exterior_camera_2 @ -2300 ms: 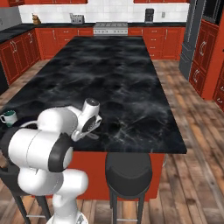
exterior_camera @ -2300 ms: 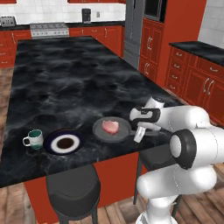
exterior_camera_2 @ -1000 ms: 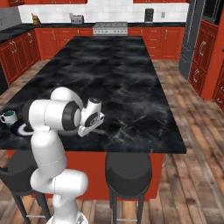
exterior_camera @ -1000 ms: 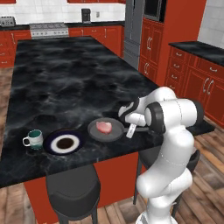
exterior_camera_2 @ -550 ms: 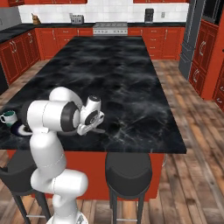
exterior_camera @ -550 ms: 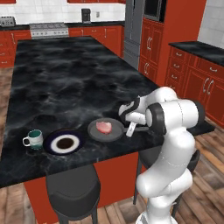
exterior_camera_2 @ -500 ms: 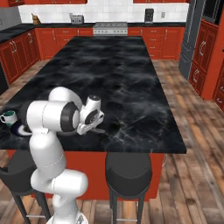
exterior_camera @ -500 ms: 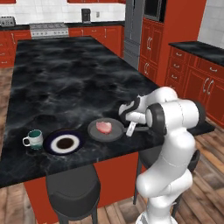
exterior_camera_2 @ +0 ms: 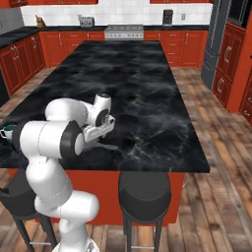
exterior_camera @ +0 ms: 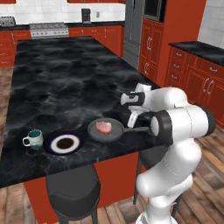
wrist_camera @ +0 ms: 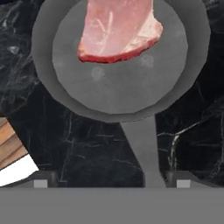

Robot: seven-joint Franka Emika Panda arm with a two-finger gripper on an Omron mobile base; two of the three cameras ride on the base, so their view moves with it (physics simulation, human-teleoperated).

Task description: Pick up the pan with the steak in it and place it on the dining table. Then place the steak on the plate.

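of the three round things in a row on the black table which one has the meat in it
The dark grey frying pan, at the row's right end by the open jaws, holds the pink steak. The navy-rimmed plate and white-teal mug hold none.

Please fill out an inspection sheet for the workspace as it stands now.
Surface: dining table, black marble, red base.
Job's things: pan rests on the table near its front edge, steak inside; plate beside the pan, bare.
Clutter: mug beside the plate, on the side away from the pan.
Grippers: gripper open, its fingertips either side of the pan handle, not closed on it.
Cables: nothing seen.
Surroundings: stools under the table's edge, red cabinets, stove.
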